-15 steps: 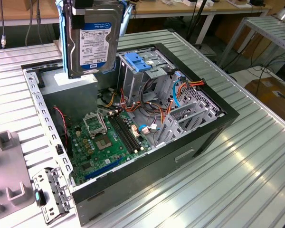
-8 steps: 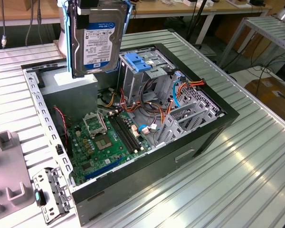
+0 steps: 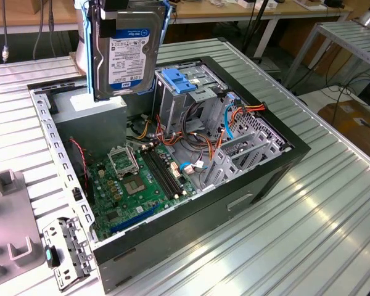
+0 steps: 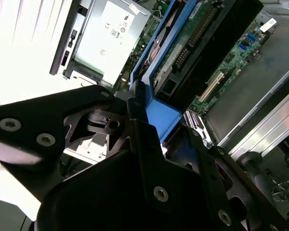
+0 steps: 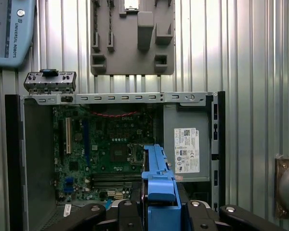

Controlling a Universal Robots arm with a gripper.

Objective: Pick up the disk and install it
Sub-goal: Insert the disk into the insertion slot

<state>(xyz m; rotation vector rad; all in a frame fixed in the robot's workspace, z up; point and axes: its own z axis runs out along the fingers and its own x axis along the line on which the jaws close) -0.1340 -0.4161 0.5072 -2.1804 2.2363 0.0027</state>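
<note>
Claw: the black gripper (image 4: 164, 121) is closed down to the width of the carrier, its fingers (image 4: 135, 108) pressed against either side of the blue frame, so it has the disk clamped.
Disk: the flat silver-grey hard drive in bright blue plastic carrier rails (image 3: 128, 52) hangs on edge, up in the air, with its white-labelled face towards the exterior camera.
Disk position: it sits over the back corner of the case, above the grey metal power supply box (image 3: 89, 117), and is not in any bay.
From the wrist: in the first wrist view the blue rail (image 5: 159, 192) runs out from between the fingers over the board.
Case: the black open-sided computer tower (image 3: 283, 154) lies flat on the ribbed aluminium table (image 3: 308, 234).
Inside: there's a green motherboard (image 3: 142, 185) across the floor of the case, with orange wire bundles (image 3: 194, 139) beside it.
Cage: the tall grey metal drive cage with a broad blue latch plate (image 3: 179, 83) stands at the exterior view's right of the disk, apart from it.
Cable: a thin light-blue cable (image 3: 225, 120) loops just past the cage.
Outside the case: a grey moulded fixture plate (image 5: 130, 43) lies on the table beside the tower.
</note>
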